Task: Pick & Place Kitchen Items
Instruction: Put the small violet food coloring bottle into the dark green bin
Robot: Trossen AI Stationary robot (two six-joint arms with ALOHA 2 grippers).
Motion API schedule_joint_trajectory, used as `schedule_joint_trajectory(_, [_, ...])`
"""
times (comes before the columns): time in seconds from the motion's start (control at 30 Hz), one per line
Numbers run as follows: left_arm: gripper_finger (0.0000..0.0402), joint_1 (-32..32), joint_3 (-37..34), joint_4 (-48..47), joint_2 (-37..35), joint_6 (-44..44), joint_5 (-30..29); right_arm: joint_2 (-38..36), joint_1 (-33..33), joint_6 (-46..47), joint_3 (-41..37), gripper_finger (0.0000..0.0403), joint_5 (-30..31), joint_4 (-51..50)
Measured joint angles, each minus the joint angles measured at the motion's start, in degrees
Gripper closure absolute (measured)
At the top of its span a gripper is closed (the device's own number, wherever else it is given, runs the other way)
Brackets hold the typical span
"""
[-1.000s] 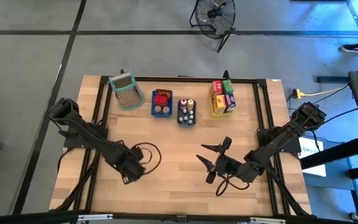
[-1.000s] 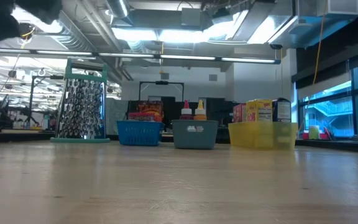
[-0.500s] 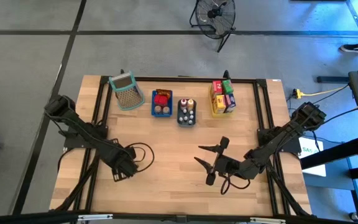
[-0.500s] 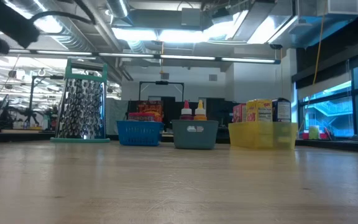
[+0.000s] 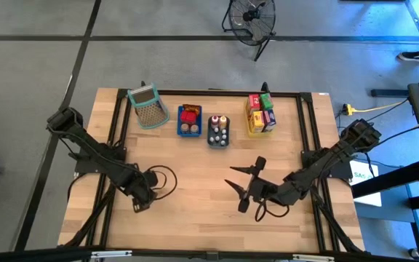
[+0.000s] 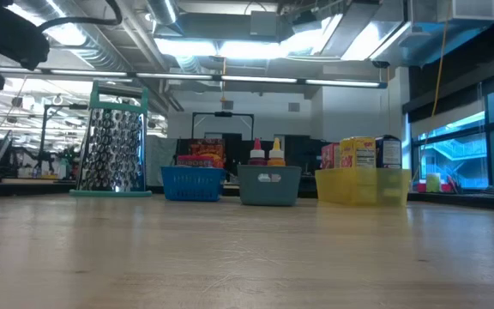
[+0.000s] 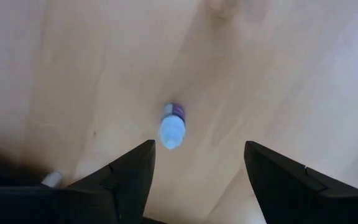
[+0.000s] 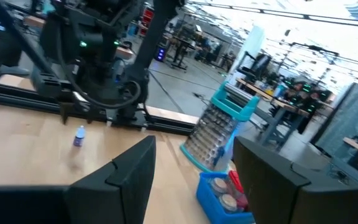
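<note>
Wooden table (image 5: 195,167) fills my left wrist feed, and a little white-capped bottle (image 7: 172,127) with a purple label stands on it, loose, framed by the two dark fingers. The left end effector (image 7: 199,146) hangs over it with its fingers set moderately wide and nothing between them; no finger touches the bottle.

Over the last second the left arm has slid back toward its own edge of the table, so its end effector (image 5: 140,202) now sits a bit farther from the middle than it did. The right end effector (image 5: 240,191) has crept a little toward the centre and is partly open, empty. Its camera looks across the table and catches the same bottle (image 8: 79,135) upright near the left arm's base.

At the far edge nothing has moved. The blue tray (image 5: 189,121) holds red packets and jars, the grey tray (image 5: 218,131) holds small bottles, the yellow tray (image 5: 260,116) holds cartons, and the box grater (image 5: 145,106) stands beside them.

My read is that this bottle, like the grater, is outside the trays, but well apart from all three. Since the left arm has shifted, I would recentre on the cap before closing.
</note>
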Motion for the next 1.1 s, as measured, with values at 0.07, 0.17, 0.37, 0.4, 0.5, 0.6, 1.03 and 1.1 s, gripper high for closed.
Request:
schedule_joint_trajectory(0.07, [0.0160, 0.0, -0.1, -0.3, 0.0, 0.0, -1.1, 0.0, -0.2, 0.0, 0.0, 0.0186, -1.9, 0.0])
schedule_joint_trajectory(0.17, [0.0160, 0.0, -1.5, -0.3, 0.0, 0.0, -1.0, 0.0, -0.5, 0.4, 0.0, 0.0186, -4.4, 0.0])
schedule_joint_trajectory(0.37, [0.0160, 0.0, -5.0, 0.3, 0.0, -1.1, 0.0, 0.0, -0.5, 0.6, 0.0, 0.0186, -5.1, 0.1])
schedule_joint_trajectory(0.4, [0.0160, 0.0, -5.4, 1.0, 0.0, -1.1, 0.0, 0.0, -0.5, 0.6, 0.0, 0.0186, -5.1, 0.1])
schedule_joint_trajectory(0.5, [0.0160, 0.0, -6.2, 3.1, 0.0, -1.0, 0.2, 0.0, -0.8, 0.7, 0.0, 0.0186, -5.1, 0.1])
schedule_joint_trajectory(0.6, [0.0160, 0.0, -6.3, 5.6, 0.0, -0.1, 0.4, 0.0, -1.1, 0.9, 0.0, 0.0186, -5.1, 0.1])
schedule_joint_trajectory(1.03, [0.0160, 0.0, -6.3, 5.8, 0.0, 1.0, -1.0, 0.0, -1.3, 1.9, 0.0, 0.0186, -5.1, 0.0])
schedule_joint_trajectory(1.1, [0.0160, 0.0, -6.3, 5.9, 0.0, 0.7, -1.0, 0.0, -1.3, 1.9, 0.0, 0.0186, -5.1, 0.0])
